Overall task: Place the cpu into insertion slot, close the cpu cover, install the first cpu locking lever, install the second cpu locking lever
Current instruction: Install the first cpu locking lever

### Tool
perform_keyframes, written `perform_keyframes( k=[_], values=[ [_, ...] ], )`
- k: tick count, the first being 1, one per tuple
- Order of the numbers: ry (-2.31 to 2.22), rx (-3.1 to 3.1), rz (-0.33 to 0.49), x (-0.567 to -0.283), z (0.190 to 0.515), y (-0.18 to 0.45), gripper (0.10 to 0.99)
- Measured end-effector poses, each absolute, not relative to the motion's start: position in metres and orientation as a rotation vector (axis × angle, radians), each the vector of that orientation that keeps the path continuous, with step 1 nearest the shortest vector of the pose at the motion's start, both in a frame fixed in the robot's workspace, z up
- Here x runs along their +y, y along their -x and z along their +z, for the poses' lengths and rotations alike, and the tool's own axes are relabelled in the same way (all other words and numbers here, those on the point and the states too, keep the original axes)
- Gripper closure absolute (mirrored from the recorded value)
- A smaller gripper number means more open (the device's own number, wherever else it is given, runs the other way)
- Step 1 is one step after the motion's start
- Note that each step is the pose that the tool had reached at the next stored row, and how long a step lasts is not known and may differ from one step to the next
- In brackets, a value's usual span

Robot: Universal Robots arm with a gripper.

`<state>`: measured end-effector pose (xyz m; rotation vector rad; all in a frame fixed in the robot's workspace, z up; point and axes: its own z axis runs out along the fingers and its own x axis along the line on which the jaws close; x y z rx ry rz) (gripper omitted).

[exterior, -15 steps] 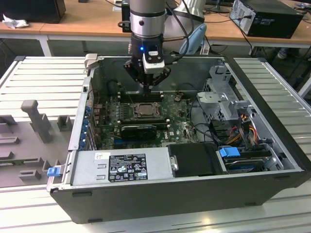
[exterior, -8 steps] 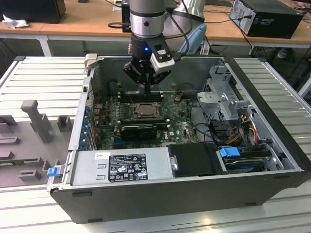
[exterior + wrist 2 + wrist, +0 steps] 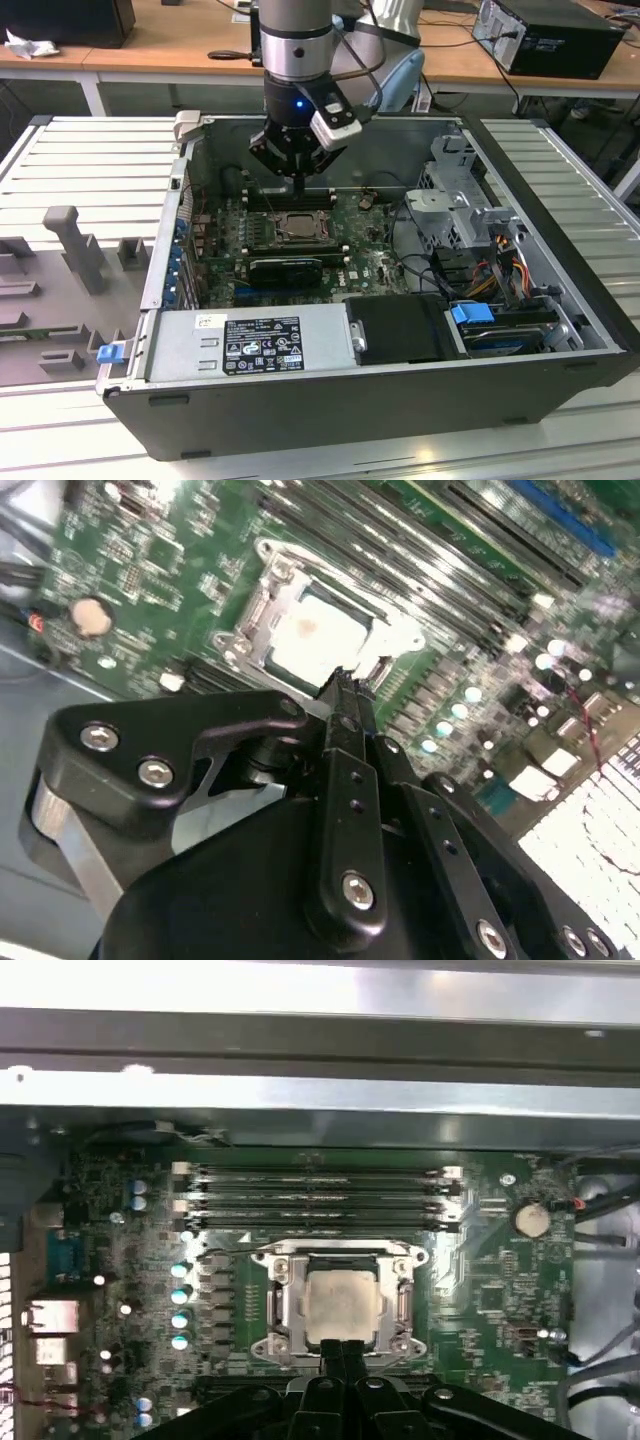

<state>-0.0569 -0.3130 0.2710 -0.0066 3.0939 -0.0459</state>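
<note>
The cpu (image 3: 340,1303) (image 3: 318,635), a pale silvery square chip, lies flat in the insertion slot (image 3: 297,226) on the green board. The cpu cover (image 3: 282,1300) (image 3: 262,610), a grey metal frame, lies down around the chip, whose face shows through the window. My gripper (image 3: 343,1345) (image 3: 345,680) (image 3: 298,186) hovers just over the socket's edge. Its black fingers (image 3: 350,780) are pressed together, shut, with nothing visible between the tips. I cannot make out how the locking levers stand.
Long black memory slots (image 3: 315,1200) run beside the socket. A black graphics card (image 3: 288,268) lies on its other side. The power supply (image 3: 250,345), drive cage (image 3: 460,200), loose cables (image 3: 480,270) and the case walls (image 3: 175,230) hem in the board.
</note>
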Motion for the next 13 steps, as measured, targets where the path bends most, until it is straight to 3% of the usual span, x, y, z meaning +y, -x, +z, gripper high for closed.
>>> perform_keyframes(
  k=[13],
  values=[
    [0.011, 3.105, -0.04, -0.313, 0.265, 0.084, 0.98]
  ],
)
